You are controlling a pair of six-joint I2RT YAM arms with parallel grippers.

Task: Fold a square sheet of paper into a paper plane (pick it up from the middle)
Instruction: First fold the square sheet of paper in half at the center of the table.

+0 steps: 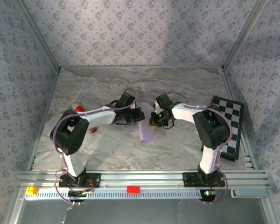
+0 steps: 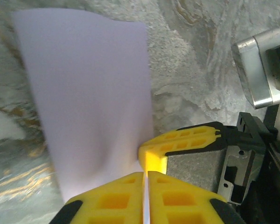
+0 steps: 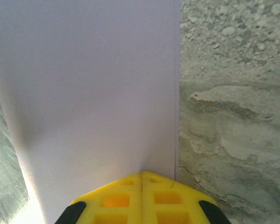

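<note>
The square sheet of paper (image 1: 147,132) is pale lilac and lies as a narrow strip on the marble table, between the two grippers. My left gripper (image 1: 140,115) is nearly shut above it; in the left wrist view a thin pale strip of paper (image 2: 93,102) runs between the yellow fingers of the gripper (image 2: 145,172). My right gripper (image 1: 154,122) is shut on the same sheet, and its yellow fingers (image 2: 186,140) sit right beside the left ones. In the right wrist view the paper (image 3: 93,84) stretches from the closed gripper (image 3: 141,173), with two layers showing along its right edge.
A black-and-white checkered board (image 1: 228,128) lies at the right edge of the table. A small red cylinder (image 1: 78,109) and a small red piece (image 1: 92,129) sit beside the left arm. Patterned walls close in three sides.
</note>
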